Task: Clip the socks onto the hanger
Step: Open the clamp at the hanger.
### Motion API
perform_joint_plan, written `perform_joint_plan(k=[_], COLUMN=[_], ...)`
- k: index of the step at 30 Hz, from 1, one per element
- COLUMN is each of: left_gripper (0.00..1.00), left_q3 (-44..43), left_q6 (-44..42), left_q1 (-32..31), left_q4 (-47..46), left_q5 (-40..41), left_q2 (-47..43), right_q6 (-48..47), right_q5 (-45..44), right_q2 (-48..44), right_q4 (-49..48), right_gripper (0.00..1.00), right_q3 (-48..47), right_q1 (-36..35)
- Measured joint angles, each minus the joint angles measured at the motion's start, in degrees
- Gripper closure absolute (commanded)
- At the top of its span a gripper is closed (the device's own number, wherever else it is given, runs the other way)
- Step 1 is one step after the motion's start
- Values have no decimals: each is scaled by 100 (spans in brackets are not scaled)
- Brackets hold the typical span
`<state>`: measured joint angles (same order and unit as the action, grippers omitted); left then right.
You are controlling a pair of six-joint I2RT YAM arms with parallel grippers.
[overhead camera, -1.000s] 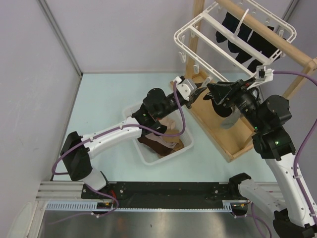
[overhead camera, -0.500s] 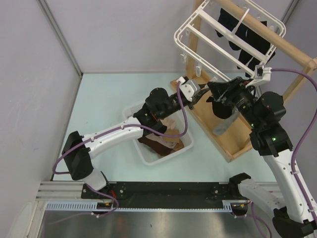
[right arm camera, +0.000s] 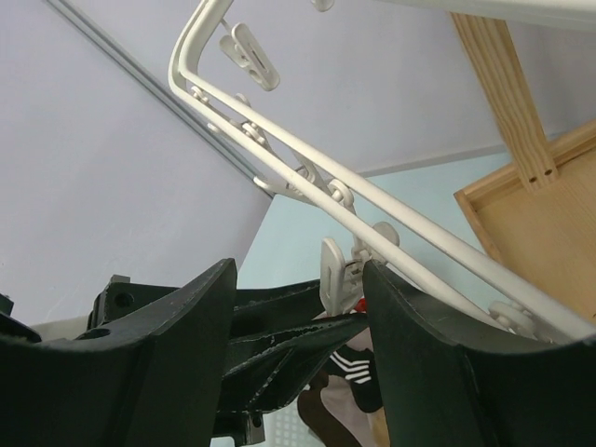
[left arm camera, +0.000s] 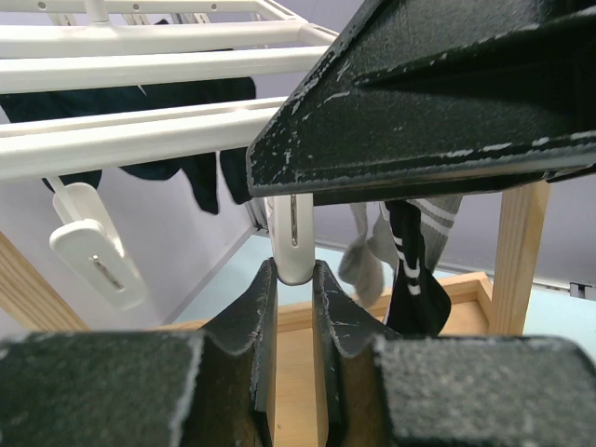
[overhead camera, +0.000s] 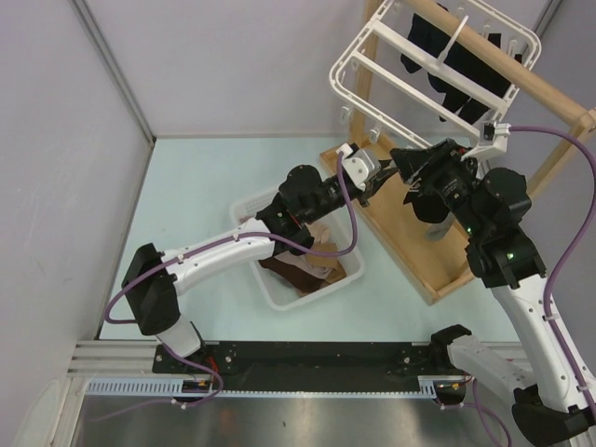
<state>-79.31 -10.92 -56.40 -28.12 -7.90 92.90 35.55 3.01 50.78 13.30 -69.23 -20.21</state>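
My left jaws pinch a white clip point(left arm camera: 293, 244) hanging from the hanger point(left arm camera: 130, 149); my right jaws stand spread beside it.

We are losing the far side of the hanger point(overhead camera: 338, 73) past the top edge of the overhead view. In the left wrist view, the right gripper point(right arm camera: 298, 298) is covering the upper part of the clip point(left arm camera: 291, 251). We are not making out whether it grips the grey sock point(overhead camera: 438, 226).

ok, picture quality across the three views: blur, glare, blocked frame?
Top external: evenly lit, sharp, soft shadows. Right wrist: right gripper near-black, detail lost; hanger crisp against the pale wall. Left wrist: clip sharp, but the dark left gripper and the right gripper's finger crowd the frame.
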Motion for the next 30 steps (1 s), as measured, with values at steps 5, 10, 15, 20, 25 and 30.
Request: perform_joint_plan(k=[5, 10, 15, 20, 25, 30], left_gripper=[99, 100, 100, 100, 83, 52], left_q3=[0, 0, 0, 0, 0, 26], left_q6=[46, 79, 96, 96, 83, -31], left_q1=[0, 0, 0, 0, -2, -11], left_q4=[-2, -15, -55, -109, -133, -157], left_q5=[20, 24, 26, 28, 15, 17], left_q2=[11, 11, 13, 24, 44, 44], right_q6=[7, 0, -105, -219, -332, -385], right_q5=[-28, -168, -317, -433, -433, -428], right_q2=[76, 96, 94, 85, 61, 52], right_q4=[-31, -31, -31, -24, -31, -46], right_gripper=[39, 48, 69, 90, 100, 100], right_q3=[0, 0, 0, 2, 2, 2], right_q1=[-20, -63, -101, -111, -111, -131])
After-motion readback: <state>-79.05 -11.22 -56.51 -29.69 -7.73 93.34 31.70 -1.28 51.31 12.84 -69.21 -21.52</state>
